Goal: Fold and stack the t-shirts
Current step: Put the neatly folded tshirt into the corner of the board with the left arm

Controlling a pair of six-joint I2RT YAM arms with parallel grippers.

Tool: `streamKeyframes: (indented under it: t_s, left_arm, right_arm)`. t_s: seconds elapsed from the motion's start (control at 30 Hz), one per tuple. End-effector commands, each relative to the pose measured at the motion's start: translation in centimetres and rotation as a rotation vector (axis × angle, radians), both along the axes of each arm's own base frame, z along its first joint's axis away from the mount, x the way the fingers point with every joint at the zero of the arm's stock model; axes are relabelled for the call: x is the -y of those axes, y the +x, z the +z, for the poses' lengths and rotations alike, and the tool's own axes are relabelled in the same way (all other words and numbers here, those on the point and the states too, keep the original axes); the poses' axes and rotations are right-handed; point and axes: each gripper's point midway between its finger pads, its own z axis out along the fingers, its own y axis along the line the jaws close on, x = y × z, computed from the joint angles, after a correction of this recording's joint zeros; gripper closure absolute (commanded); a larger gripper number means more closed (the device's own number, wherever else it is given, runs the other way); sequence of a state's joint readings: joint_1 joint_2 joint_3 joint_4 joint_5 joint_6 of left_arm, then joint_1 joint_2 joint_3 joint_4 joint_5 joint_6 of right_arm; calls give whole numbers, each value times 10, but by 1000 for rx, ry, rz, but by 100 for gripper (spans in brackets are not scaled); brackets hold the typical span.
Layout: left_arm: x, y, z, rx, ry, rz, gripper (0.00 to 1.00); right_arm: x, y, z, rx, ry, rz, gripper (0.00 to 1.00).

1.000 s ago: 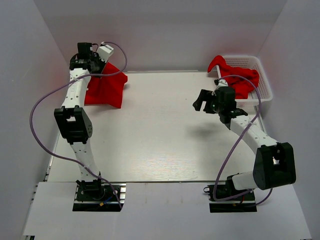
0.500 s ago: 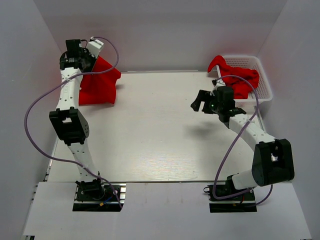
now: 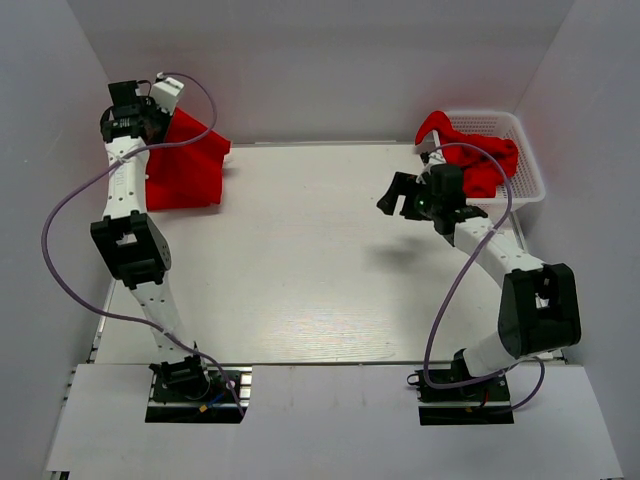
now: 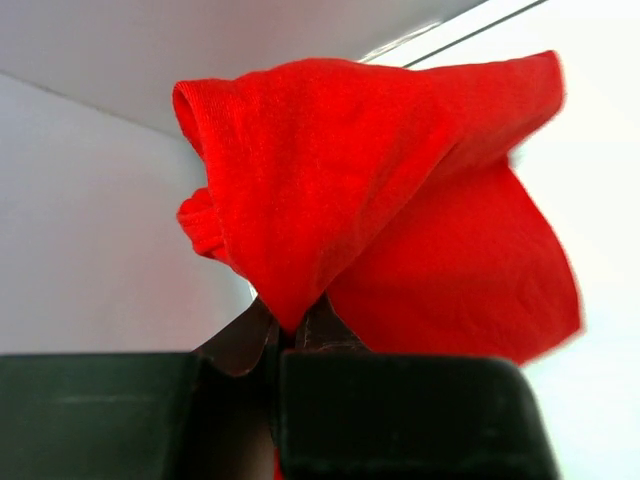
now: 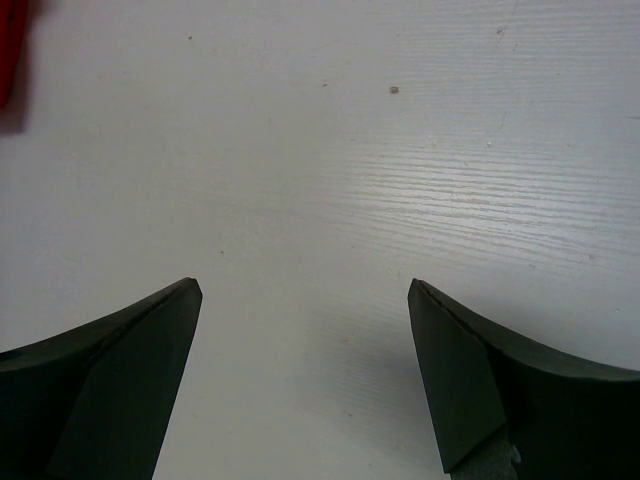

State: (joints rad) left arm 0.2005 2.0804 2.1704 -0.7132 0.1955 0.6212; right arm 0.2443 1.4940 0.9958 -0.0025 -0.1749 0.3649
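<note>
FAR LEFT CORNER: the left gripper [image 3: 155,115] holds a red t-shirt [image 3: 185,170] up by one pinched fold, jaws pressed together on the cloth (the wrist view shows the fabric bunched right at the fingertips). We judge the garment is already folded and is being set down in this corner. Whether its lower edge touches the tabletop we cannot tell.

Across the table the right gripper [image 3: 397,197] hovers over bare wood, jaws spread wide and holding nothing. It is just beside the white mesh basket [image 3: 528,150], where the other red t-shirts [image 3: 480,160] lie heaped, one spilling over the rim. We read that pose as waiting to take the next shirt.

Compared with a second earlier, the left arm has swung further left and back, carrying the shirt toward the wall. The right gripper has edged slightly toward the far side. The basket heap looks unchanged.
</note>
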Motion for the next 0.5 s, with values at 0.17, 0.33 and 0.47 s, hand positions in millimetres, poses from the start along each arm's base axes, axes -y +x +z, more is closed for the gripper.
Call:
streamKeyframes:
  t_s: [0.17, 0.33, 0.47]
  left_arm:
    - [-48, 27, -24, 34, -1, 67, 100]
    - [-73, 44, -39, 58, 15, 176, 100]
    - [-96, 49, -38, 104, 29, 286, 75]
  right_arm:
    - [-13, 21, 9, 7, 31, 19, 10]
    - [-17, 27, 8, -4, 47, 28, 10]
    - [-21, 25, 2, -24, 54, 37, 10]
